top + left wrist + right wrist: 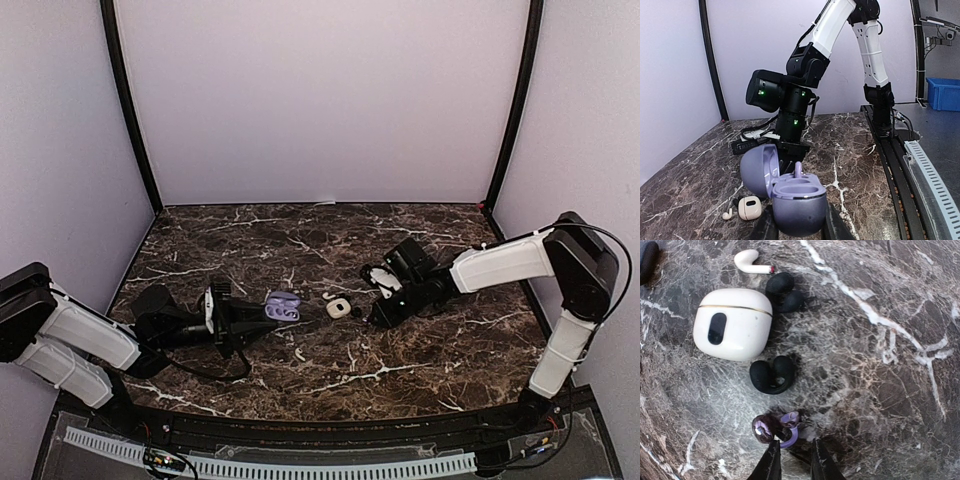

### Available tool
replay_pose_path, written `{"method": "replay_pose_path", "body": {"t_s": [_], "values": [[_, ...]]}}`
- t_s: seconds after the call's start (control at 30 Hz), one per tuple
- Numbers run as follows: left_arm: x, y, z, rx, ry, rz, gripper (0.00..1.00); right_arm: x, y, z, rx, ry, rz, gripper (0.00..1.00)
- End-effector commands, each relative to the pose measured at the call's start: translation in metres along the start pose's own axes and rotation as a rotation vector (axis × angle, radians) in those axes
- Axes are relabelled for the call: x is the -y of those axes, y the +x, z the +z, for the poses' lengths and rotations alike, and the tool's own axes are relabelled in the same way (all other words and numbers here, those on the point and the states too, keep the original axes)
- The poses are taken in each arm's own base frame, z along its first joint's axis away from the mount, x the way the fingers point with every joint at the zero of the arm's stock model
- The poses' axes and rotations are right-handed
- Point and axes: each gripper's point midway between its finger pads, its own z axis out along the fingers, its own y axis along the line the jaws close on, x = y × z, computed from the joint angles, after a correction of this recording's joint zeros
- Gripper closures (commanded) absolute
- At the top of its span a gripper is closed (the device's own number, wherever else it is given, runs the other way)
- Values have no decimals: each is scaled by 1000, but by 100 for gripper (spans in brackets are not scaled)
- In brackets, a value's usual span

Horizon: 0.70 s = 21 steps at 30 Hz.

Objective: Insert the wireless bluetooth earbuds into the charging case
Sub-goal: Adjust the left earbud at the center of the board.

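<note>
Risks, left to right. Left gripper [800, 231] is clamped on the open purple case [797, 200], with the lid tipped back and a seated bud [798, 169] in one socket, stem up. The grip sits low on a rounded shell, so a downward push during insertion could roll the case or squirt it out. The raised lid could also get clipped on approach.

Middle: white case [732, 322], white bud [752, 262] and black buds [784, 290] are crowded together. The nearer black bud [772, 376] sits close to the loose bud [775, 427], so a sloppy close could drag it along.

Right gripper [794, 455]: jaws a narrow gap apart, nothing held that I can see. The loose bud is tiny, glossy and irregular on a slick marble table [900, 390]. An off-centre pinch likely flicks it away, or grabs it in the wrong orientation for the socket.

Position: the loose bud lies on the table right at the right gripper's fingertips, offset toward one finger rather than centred in the gap. Can't tell if it's touching. The purple case is well apart to the left, beyond the white case.
</note>
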Motion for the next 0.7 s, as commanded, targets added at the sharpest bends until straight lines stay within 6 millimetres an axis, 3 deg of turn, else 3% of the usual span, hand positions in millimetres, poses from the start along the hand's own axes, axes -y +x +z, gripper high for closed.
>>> {"method": "replay_pose_path", "body": {"t_s": [0.0, 0.67], "values": [[0, -7, -1, 18, 6, 16, 99, -12, -13, 1, 31, -6, -30, 79], [1, -10, -1, 25, 12, 16, 99, -23, -31, 8, 50, -11, -75, 73]]}}
